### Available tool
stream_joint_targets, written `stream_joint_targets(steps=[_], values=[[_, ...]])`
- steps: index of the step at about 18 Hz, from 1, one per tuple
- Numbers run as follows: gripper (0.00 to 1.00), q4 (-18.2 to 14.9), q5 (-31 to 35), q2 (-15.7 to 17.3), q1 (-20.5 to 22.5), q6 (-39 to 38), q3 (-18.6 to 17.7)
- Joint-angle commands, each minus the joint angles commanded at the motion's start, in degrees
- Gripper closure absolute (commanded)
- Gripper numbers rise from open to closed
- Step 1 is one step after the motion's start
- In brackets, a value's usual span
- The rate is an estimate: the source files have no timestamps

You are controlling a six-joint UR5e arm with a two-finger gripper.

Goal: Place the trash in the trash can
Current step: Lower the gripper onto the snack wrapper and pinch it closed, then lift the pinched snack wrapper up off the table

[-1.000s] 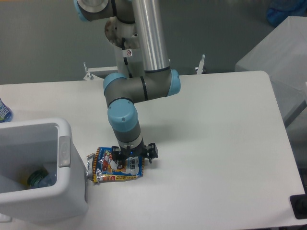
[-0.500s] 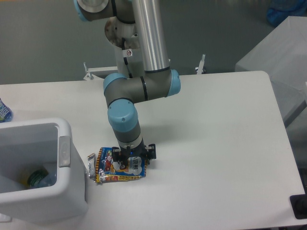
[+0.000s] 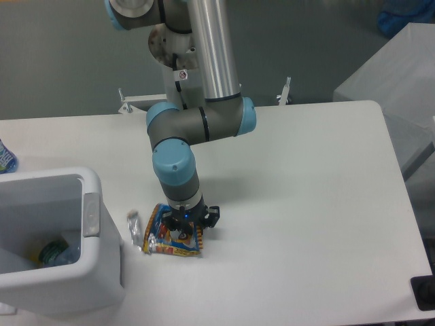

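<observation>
The white desk carries everything. The arm reaches down from the top of the view to a spot near the desk's front left. The white bin sits at the left front corner, a grey tab on its right rim, and something green and blue lies at its bottom, too dim to name. The pincer points straight down and is closed on the bag, which is crumpled, bunched between the fingers, and rests on the desk just right of the bin.
</observation>
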Motion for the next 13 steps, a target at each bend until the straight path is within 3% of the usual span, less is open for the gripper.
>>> stream_joint_targets(steps=[4,7,10,13], values=[[0.97,0.0,-0.7,2.2,0.3,0.2,0.2],[0.99,0.0,-1.6,5.7,0.9,0.1,1.6],[0.99,-0.4,-8.1,8.3,3.2,0.0,4.1],[0.98,-0.6,-10.2,10.1,4.8,-1.3,8.9]])
